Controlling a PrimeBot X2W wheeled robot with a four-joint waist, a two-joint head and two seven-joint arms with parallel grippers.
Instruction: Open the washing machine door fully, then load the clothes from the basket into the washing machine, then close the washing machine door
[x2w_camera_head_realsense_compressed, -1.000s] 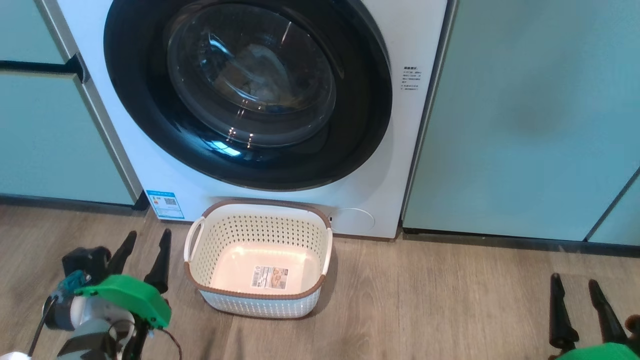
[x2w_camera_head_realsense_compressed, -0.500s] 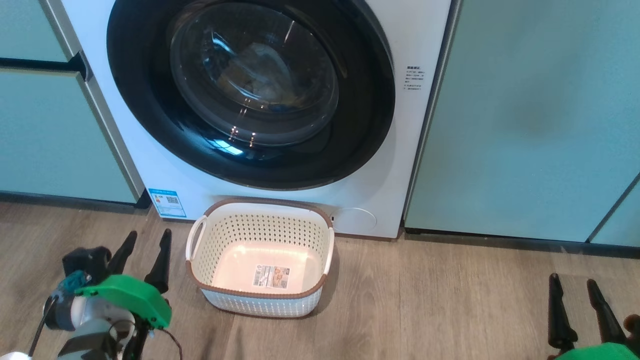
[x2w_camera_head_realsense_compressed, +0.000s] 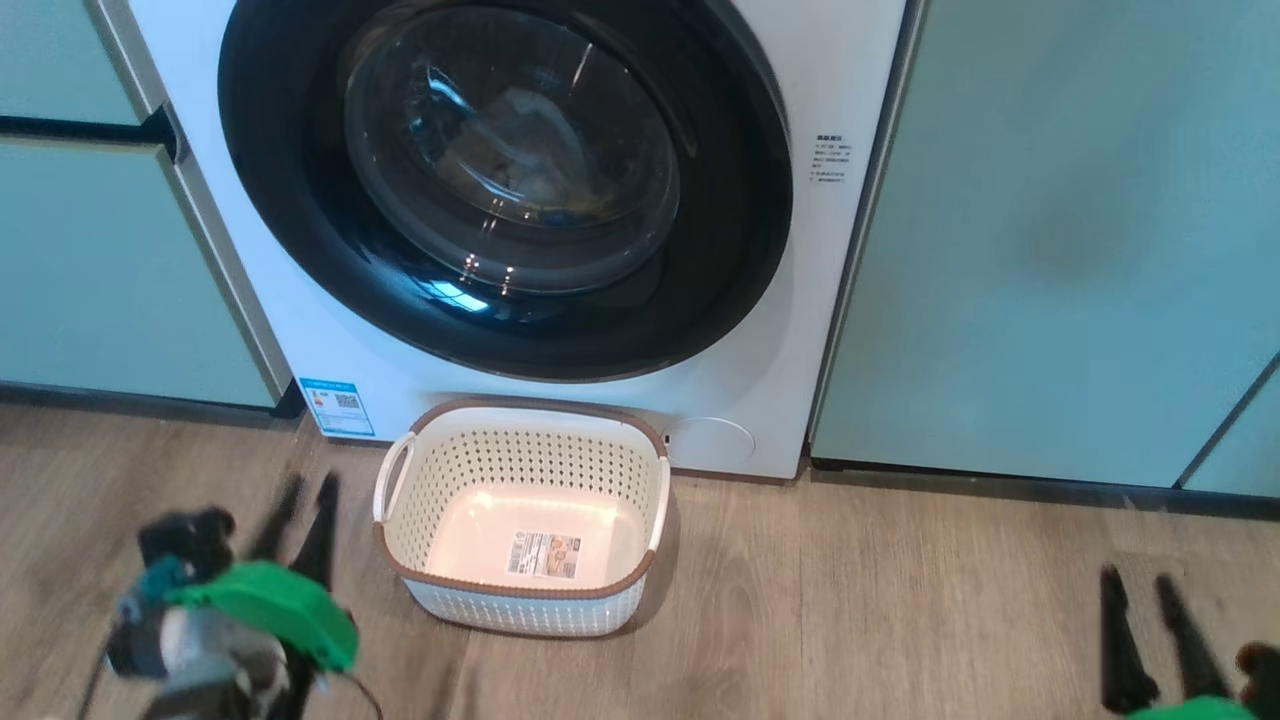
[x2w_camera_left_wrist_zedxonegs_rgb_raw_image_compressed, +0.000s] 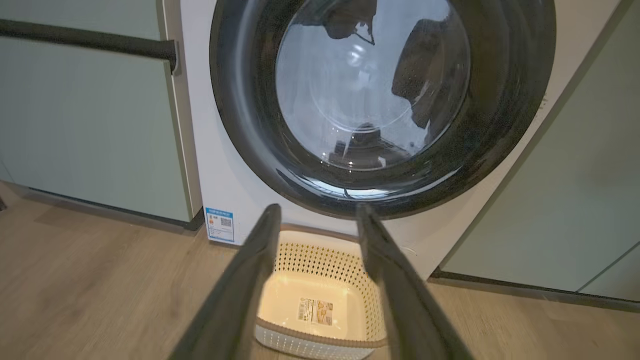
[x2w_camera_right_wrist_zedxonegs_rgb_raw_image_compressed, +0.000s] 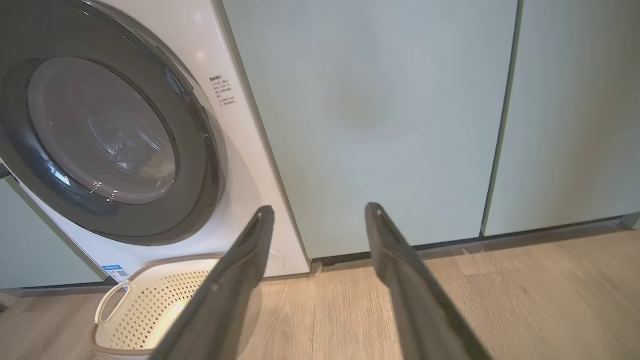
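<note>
Both the left gripper (x2w_camera_left_wrist_zedxonegs_rgb_raw_image_compressed: 317, 207) and right gripper (x2w_camera_right_wrist_zedxonegs_rgb_raw_image_compressed: 319, 207) were spread open holding nothing, with the basket (x2w_camera_head_realsense_compressed: 520, 470) on the floor (x2w_camera_head_realsense_compressed: 850, 600) just right of the left one and the washing machine door (x2w_camera_head_realsense_compressed: 280, 200) shut, up ahead of both.

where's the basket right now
In the head view the basket sits on the wooden floor at lower centre, in front of the washing machine, below its door, with the left gripper to its left.
</note>
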